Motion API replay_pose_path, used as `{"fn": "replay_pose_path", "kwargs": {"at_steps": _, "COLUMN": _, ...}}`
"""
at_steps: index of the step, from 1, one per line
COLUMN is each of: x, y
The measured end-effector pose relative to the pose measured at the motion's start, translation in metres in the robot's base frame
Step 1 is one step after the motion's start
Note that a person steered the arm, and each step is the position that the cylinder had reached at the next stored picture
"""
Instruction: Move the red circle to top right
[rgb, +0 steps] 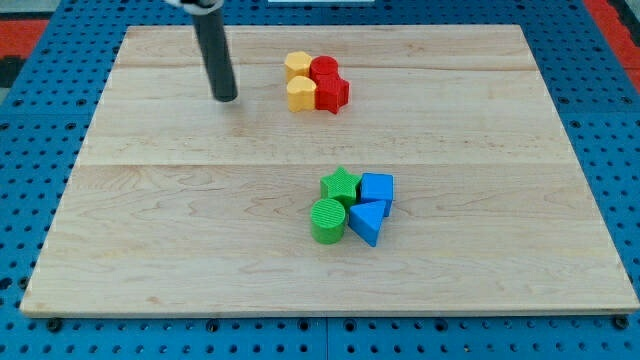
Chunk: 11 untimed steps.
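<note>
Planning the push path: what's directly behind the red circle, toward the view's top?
Behind the red circle only bare board shows. A yellow block touches its left, a red star-like block sits below. My tip stands apart, left.

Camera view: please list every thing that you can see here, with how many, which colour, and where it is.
Wooden board: one, light wood, fills most of the view, on a blue perforated surface.
Red circle block: one, red, upper middle, right of the upper yellow block.
Red star-like block: one, red, just below the red circle.
Yellow blocks: two, yellow, upper and lower, at the left of the red pair.
Green star block: one, green, centre right.
Green cylinder block: one, green, below the star.
Blue blocks: two, blue, a cube and a wedge-like one, right of the green ones.
My tip: one, dark rod, left of the yellow blocks, apart from them.
</note>
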<state>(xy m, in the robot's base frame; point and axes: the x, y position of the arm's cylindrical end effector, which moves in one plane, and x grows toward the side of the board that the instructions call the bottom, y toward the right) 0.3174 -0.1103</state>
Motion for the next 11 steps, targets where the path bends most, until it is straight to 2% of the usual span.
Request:
{"fn": "replay_pose_path", "kwargs": {"at_steps": 1, "x": -0.022, "y": 0.042}}
{"fn": "replay_pose_path", "kwargs": {"at_steps": 2, "x": -0.019, "y": 0.083}}
{"fn": "replay_pose_path", "kwargs": {"at_steps": 3, "x": -0.012, "y": 0.109}}
{"fn": "replay_pose_path", "kwargs": {"at_steps": 4, "x": -0.03, "y": 0.113}}
{"fn": "replay_pose_path", "kwargs": {"at_steps": 6, "x": -0.044, "y": 0.183}}
{"fn": "replay_pose_path", "kwargs": {"at_steps": 7, "x": -0.056, "y": 0.187}}
{"fn": "replay_pose_path", "kwargs": {"at_steps": 8, "x": -0.093, "y": 0.185}}
{"fn": "replay_pose_path", "kwargs": {"at_steps": 9, "x": -0.1, "y": 0.201}}
{"fn": "replay_pose_path", "kwargs": {"at_steps": 10, "x": -0.053, "y": 0.222}}
{"fn": "replay_pose_path", "kwargs": {"at_steps": 11, "x": -0.027, "y": 0.236}}
